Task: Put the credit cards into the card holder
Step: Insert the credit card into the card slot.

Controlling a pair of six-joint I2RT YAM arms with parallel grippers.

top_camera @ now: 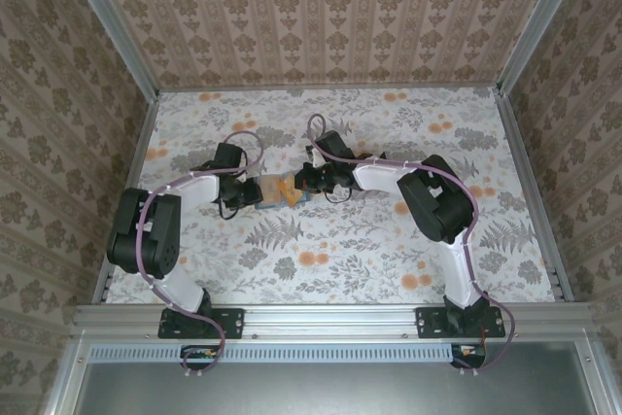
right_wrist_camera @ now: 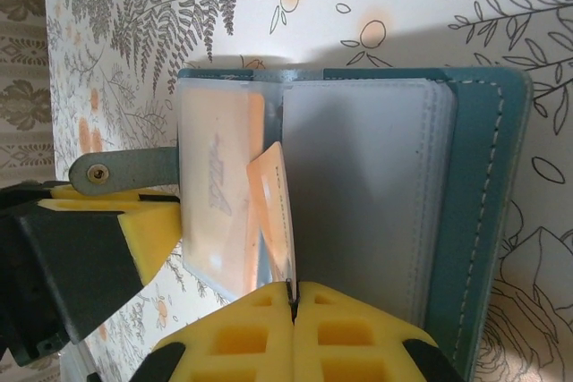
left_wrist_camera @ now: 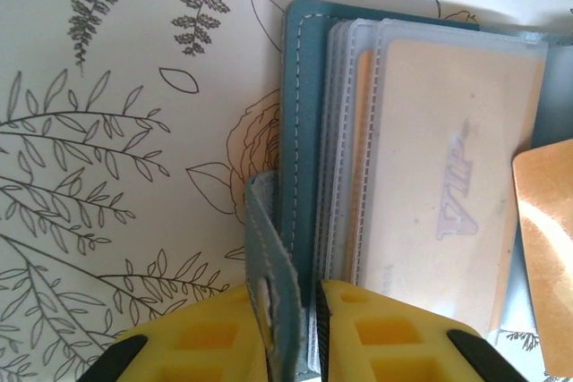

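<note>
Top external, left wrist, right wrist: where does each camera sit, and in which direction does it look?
Top external: fixed above and behind the bases, looking down at the table; the left arm and right arm show, meeting at the card holder.
Left wrist: on the left arm, looking along the yellow left jaws, which are part open around the holder's strap.
Right wrist: on the right arm, looking along the right jaws, shut on an orange card at the open holder.
Shared: both wrist views show the open holder and that card.
</note>
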